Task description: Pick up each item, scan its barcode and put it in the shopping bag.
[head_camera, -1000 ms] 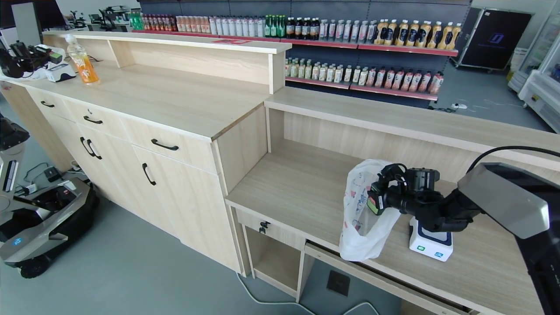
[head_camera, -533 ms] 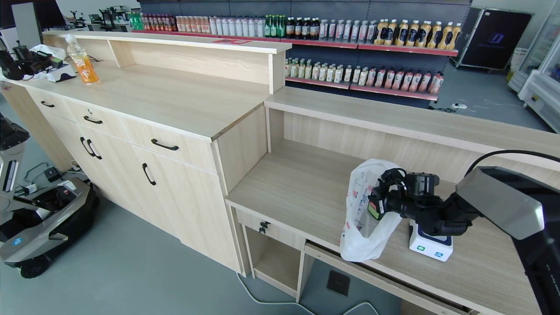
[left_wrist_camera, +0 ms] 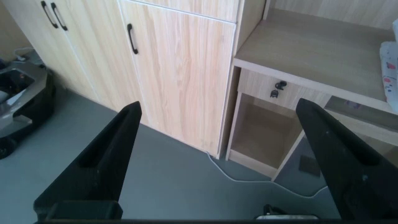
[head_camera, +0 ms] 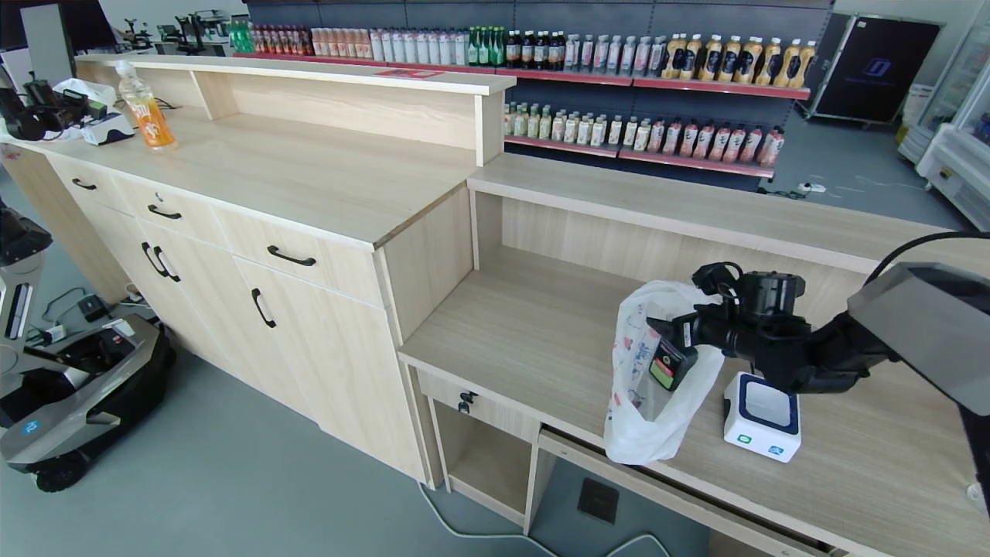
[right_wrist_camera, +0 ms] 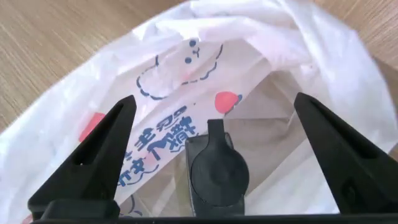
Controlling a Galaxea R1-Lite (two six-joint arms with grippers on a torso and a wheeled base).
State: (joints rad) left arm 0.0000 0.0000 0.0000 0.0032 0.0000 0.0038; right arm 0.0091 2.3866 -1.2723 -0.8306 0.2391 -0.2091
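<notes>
Over the desk [head_camera: 534,333], the right gripper [head_camera: 679,339] holds its jaws wide apart at the mouth of the shopping bag [head_camera: 642,418]. The small dark item [right_wrist_camera: 214,174] sits loose between them, so it looks nearly bagged. The left gripper [left_wrist_camera: 217,106] is spread wide too, holding nothing.

No print reads clearly: blue characters on the shopping bag [right_wrist_camera: 249,37] just ahead of the right gripper [right_wrist_camera: 211,102] are creased, the label on the item [head_camera: 665,363] there too small.
</notes>
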